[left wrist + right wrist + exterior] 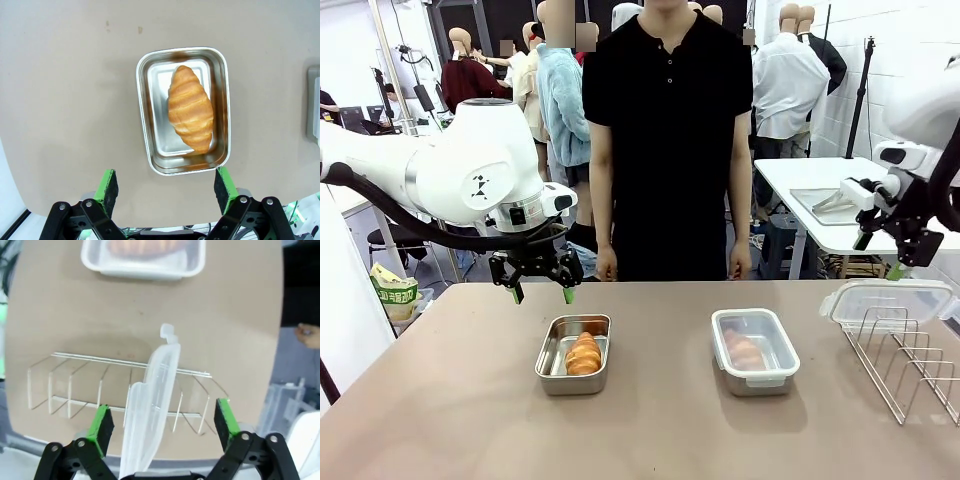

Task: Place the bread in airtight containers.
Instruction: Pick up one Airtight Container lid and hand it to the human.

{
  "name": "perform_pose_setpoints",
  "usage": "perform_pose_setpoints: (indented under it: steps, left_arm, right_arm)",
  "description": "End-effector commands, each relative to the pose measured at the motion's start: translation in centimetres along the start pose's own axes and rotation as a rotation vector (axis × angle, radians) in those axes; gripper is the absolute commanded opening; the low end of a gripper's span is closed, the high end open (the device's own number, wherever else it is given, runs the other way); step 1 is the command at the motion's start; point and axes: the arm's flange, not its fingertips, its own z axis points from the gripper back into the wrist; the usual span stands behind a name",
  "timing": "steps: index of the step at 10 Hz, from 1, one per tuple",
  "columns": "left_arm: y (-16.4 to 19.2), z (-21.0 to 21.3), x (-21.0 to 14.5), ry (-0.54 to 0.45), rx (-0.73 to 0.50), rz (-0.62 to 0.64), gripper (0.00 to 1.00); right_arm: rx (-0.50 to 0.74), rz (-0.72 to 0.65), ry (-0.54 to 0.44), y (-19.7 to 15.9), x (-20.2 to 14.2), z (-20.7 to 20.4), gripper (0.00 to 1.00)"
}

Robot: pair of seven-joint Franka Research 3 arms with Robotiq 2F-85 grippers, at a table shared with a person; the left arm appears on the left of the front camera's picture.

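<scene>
Steel tub on the left (pixel 573 353): it is sitting open on the brown desk (pixel 450 400), with no lid on it.
Croissant in that tub (pixel 584 354): golden and ridged, it is lying inside the tub, a bit slanted, and is leaving some shiny bottom bare beside it.
Left claw (pixel 543 292): it is hanging in the air just behind the open tub, and its green pads (pixel 107 185) are standing wide apart and holding nothing.
Steel tub on the right (pixel 754 351): it is sitting nearer the middle of the desk, well apart from the first one, and is wearing a cloudy white lid.
Second croissant (pixel 744 351): it is lying under that lid, so it is looking pale and blurry.
Wire rack (pixel 908 360): it is standing at the right end of the desk.
Loose lid (pixel 888 301): see-through plastic, it is resting on the rack, maybe leaning in one of the slots.
Right claw (pixel 162 421): it is hovering over the rack with its fingers spread wide, one on each side of the loose lid, and not squeezing it.
Person (pixel 669 130): in a black shirt, standing behind the desk with arms hanging down.
</scene>
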Motion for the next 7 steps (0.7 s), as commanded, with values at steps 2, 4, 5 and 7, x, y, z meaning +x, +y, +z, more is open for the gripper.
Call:
perform_pose_setpoints:
  steps: [2, 4, 5, 7]
  left_arm:
    - [0.0, 0.1, 0.0, -0.002, -0.002, 0.004, 1.00]
    - [0.0, 0.1, 0.0, -0.002, -0.002, 0.004, 1.00]
    - [0.0, 0.1, 0.0, -0.002, -0.002, 0.004, 1.00]
    - [0.0, 0.1, 0.0, -0.002, -0.002, 0.004, 1.00]
  right_arm:
    - [0.019, -0.088, 0.058, 0.3, -1.3, -1.4, 1.00]
    - [0.025, -0.105, 0.077, 0.4, -1.9, -2.2, 1.00]
    - [0.029, -0.105, 0.087, 0.3, -2.2, -2.5, 1.00]
    - [0.037, -0.125, 0.104, 0.1, -2.5, -4.3, 1.00]
